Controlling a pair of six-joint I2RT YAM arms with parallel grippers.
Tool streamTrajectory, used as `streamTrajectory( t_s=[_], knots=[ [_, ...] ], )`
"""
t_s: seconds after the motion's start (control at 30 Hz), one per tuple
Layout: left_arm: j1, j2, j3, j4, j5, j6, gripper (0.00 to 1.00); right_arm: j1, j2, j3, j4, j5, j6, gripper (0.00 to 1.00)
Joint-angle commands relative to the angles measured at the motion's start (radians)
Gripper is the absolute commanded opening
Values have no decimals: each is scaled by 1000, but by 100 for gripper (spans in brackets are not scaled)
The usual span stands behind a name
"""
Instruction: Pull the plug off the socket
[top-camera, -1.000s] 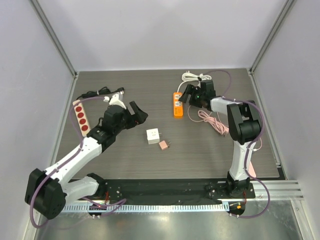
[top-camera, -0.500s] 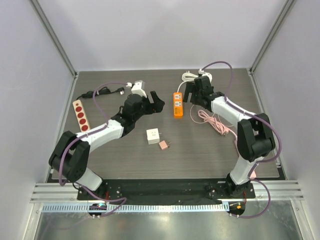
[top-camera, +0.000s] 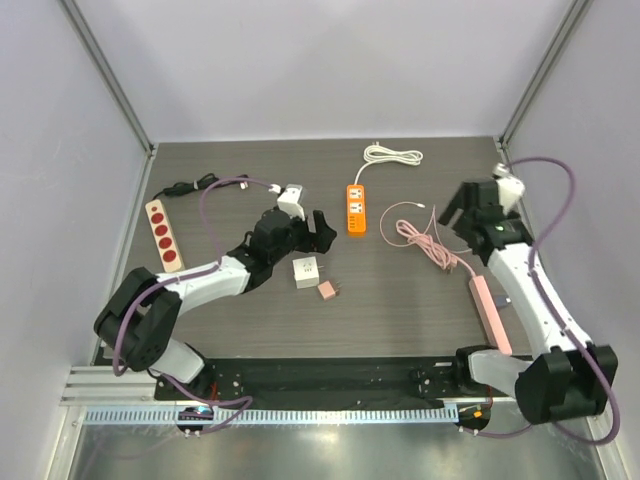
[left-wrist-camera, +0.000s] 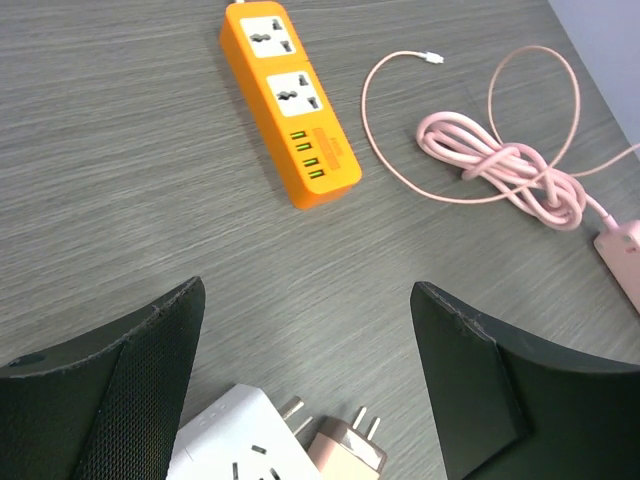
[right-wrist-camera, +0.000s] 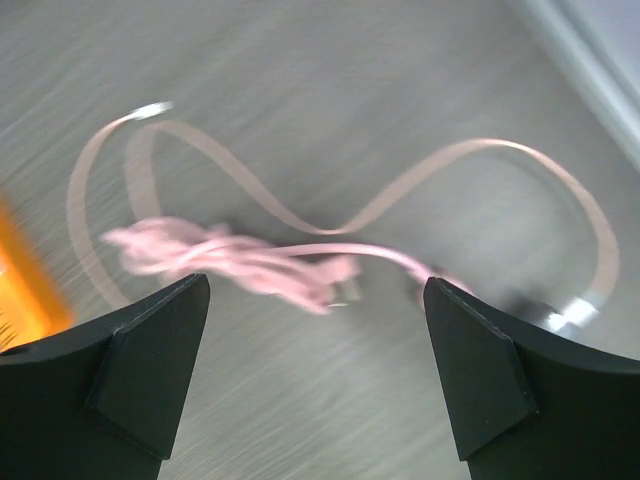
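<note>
Right gripper (right-wrist-camera: 318, 285) has swung from the orange strip (top-camera: 356, 210) toward the desk's (top-camera: 400, 320) right edge; left gripper (left-wrist-camera: 305, 292) has come over centre. Both stand wide, empty. Pink plug (top-camera: 327, 290) lies just beside the white socket (top-camera: 306, 271), pins bare. Separation appears done; next, verify and retract.

My left arm (top-camera: 205, 278) and right arm (top-camera: 532, 295) show white links, black joints; purple cables (top-camera: 240, 180) apparently reach each wrist.

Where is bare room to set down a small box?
Bare wood lies in front, between the pink plug and the pink power strip, and at the back, left of the orange strip. Crowded: around the white adapter and the pink cable.
</note>
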Motion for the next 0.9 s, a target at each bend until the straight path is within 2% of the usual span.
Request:
streamTrajectory(
  t_s=[0.0,0.17,0.2,0.23,0.43,0.7,0.73,0.87],
  knots=[
    [-10,-66,-17,29,-15,64,84,-134,-62,-52,-164,34,77,94],
    [-11,-81,-37,38,-20,74,84,-306,-128,-101,-248,-23,94,94],
    [-11,-80,-37,38,-17,74,84,-351,-138,-111,-265,-15,100,100],
    [-11,-77,-37,40,-17,72,84,-378,-140,-120,-267,-12,93,100],
    [-11,-58,-40,69,11,58,84,-454,-137,-206,-271,-81,148,100],
    [-11,-28,-42,102,23,41,84,-455,-43,-285,-152,-242,137,100],
    [-11,-24,-40,102,23,40,84,-452,-45,-299,-133,-297,146,99],
    [-10,-9,-28,104,52,40,84,-332,-44,-361,-61,-323,192,99]
  ],
)
